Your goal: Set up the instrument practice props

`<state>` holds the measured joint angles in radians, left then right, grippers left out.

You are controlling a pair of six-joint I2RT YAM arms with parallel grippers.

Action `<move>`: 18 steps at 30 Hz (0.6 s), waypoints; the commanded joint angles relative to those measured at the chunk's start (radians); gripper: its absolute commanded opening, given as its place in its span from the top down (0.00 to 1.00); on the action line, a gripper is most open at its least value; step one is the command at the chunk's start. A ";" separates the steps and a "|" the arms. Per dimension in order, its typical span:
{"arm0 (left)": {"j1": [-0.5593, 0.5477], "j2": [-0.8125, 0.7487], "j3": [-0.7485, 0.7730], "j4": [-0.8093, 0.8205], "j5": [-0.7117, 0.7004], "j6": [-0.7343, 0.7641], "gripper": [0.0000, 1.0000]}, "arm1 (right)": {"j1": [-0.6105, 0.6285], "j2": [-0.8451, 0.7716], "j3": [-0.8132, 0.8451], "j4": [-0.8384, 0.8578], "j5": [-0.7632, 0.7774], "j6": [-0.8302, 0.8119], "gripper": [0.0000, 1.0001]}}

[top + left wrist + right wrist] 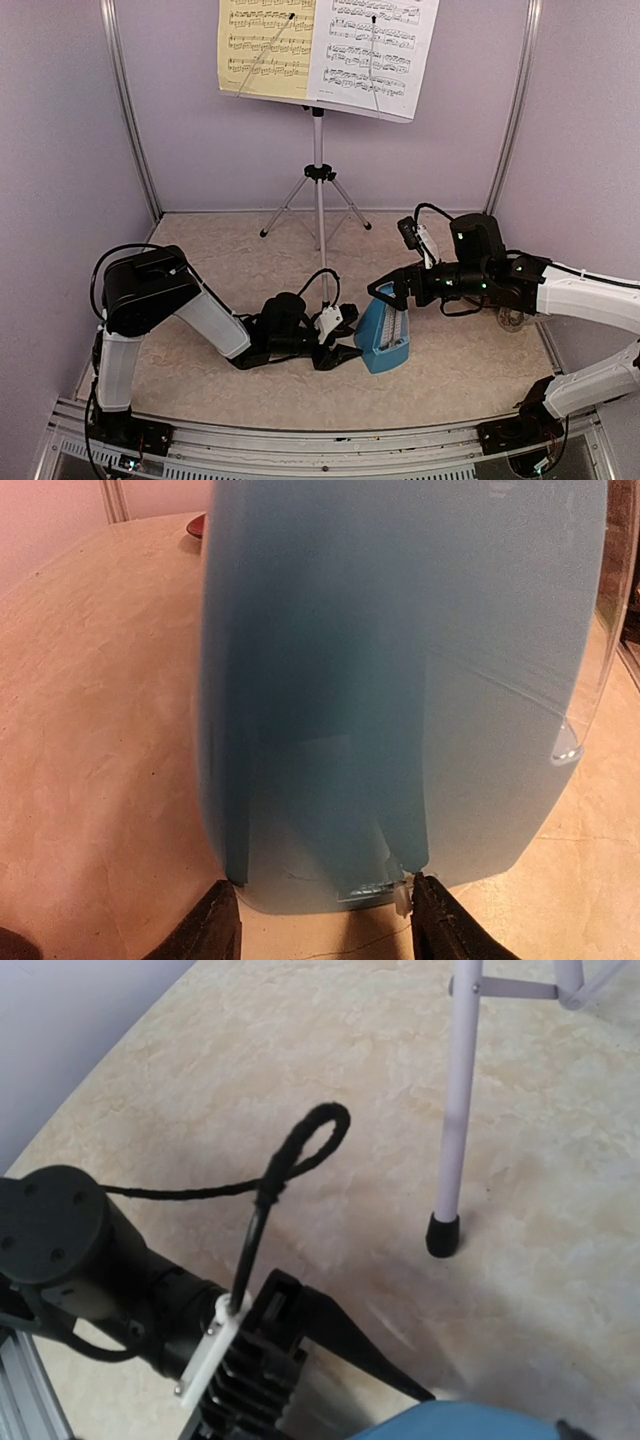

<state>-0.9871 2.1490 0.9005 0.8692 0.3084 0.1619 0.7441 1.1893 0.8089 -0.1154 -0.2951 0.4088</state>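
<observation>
From above, the silver tripod music stand stood at the back of the tabletop, near the middle. On its desk the yellow sheet of printed music lay on the left and the white sheet on the right, side by side, each crossed by a thin wire. The blue metronome sat toward the front of the tabletop, just in front of the stand's nearest leg and between the two arms. The left arm lay low along the surface, with the left tool at the metronome's left side near its base. The right arm extended from the right, and the right tool hung at the metronome's top, spread wide, with nothing visibly clamped in it.

In the left wrist view the metronome's blue body filled most of the frame. The black fingertips stood partly open at its near edge, one at each side of a darker panel. Whether they pressed on it or only flanked it could not be told. A dark red disc showed on the tabletop beyond the metronome.

The right wrist view looked down on one stand leg, its black foot planted on the tabletop. The left arm's dark wrist and a looped black cable sat at lower left. The metronome's blue top showed at the bottom edge. The right tool's own fingers barely showed.
</observation>
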 commanded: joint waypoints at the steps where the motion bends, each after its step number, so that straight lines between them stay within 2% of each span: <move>1: 0.011 0.014 0.017 -0.011 0.011 0.006 0.44 | 0.007 -0.008 0.037 -0.003 0.000 -0.005 0.00; 15: 0.016 0.020 0.030 -0.018 0.030 0.022 0.49 | 0.005 -0.004 0.037 0.009 -0.020 -0.008 0.01; 18: 0.016 0.015 0.027 -0.021 0.028 0.025 0.45 | 0.004 0.005 0.039 -0.003 -0.021 -0.006 0.01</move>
<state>-0.9791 2.1517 0.9085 0.8574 0.3267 0.1677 0.7441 1.1873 0.8227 -0.1146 -0.3031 0.4084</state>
